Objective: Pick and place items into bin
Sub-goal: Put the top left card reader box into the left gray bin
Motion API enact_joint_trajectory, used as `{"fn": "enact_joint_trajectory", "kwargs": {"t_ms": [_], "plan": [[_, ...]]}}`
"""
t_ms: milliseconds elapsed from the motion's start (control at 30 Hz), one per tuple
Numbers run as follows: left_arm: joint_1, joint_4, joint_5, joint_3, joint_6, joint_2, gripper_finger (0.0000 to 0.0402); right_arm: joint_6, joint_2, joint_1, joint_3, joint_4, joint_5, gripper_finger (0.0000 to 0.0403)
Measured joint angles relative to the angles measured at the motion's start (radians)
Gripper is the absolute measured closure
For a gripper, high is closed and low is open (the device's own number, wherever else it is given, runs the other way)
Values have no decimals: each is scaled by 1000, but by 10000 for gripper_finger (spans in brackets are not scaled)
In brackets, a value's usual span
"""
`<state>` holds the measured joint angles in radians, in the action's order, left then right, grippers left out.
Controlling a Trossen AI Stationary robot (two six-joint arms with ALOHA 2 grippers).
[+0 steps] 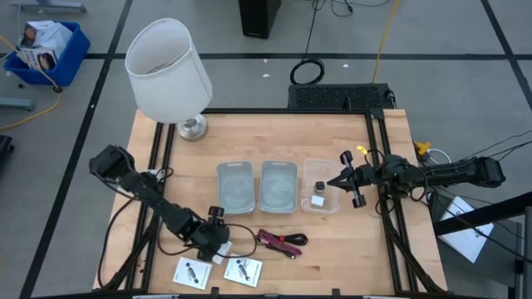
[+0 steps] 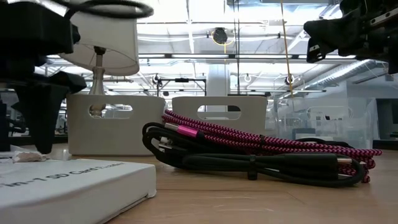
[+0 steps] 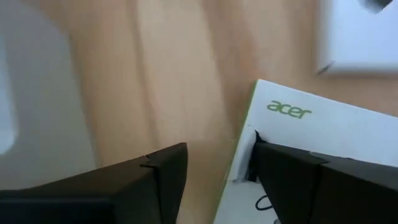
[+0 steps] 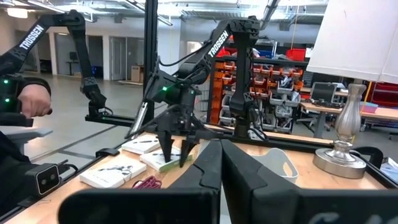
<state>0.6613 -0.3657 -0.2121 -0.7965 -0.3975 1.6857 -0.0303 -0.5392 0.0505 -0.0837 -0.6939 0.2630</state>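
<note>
Three white cards lie near the table's near edge: two [image 1: 193, 272] [image 1: 243, 270] lie free and a third, printed "acer" [image 3: 298, 124], is under my left gripper [image 1: 214, 238]. That gripper is open and points down. One fingertip is over the card's face and the other over bare wood. The red-and-black cable [image 1: 281, 241] lies coiled on the wood to its right. A tiny black cube [image 1: 319, 184] and a white block [image 1: 318, 199] sit inside the clear bin [image 1: 332, 203]. My right gripper [image 1: 339, 179] is shut and hovers at that bin's right rim. My left gripper [image 3: 219, 149] comes from above, pointing down, astride the acer card's green-trimmed edge [image 3: 244, 146]. One finger [image 3: 292, 168] is over the card's top face and the other [image 3: 155, 171] over the table. The card lies flat. I cannot tell whether the finger touches it.
Two grey bins [image 1: 235, 187] [image 1: 278, 184] stand side by side left of the clear one, mid-table. A white-shaded lamp [image 1: 169, 71] stands at the far left corner. Black frame rails [image 1: 378, 166] run along the table's sides. In the right wrist view, a person's sleeve [image 4: 25, 99] shows beyond the table.
</note>
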Motion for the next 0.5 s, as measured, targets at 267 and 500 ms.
{"fn": "enact_joint_trajectory", "kwargs": {"t_ms": [267,500], "plan": [[0,58,31,3,37,6,383,0,0,0,0,-5,0,403],[17,78,-3,7,62,-32,394,0,0,0,0,-5,0,403]]}}
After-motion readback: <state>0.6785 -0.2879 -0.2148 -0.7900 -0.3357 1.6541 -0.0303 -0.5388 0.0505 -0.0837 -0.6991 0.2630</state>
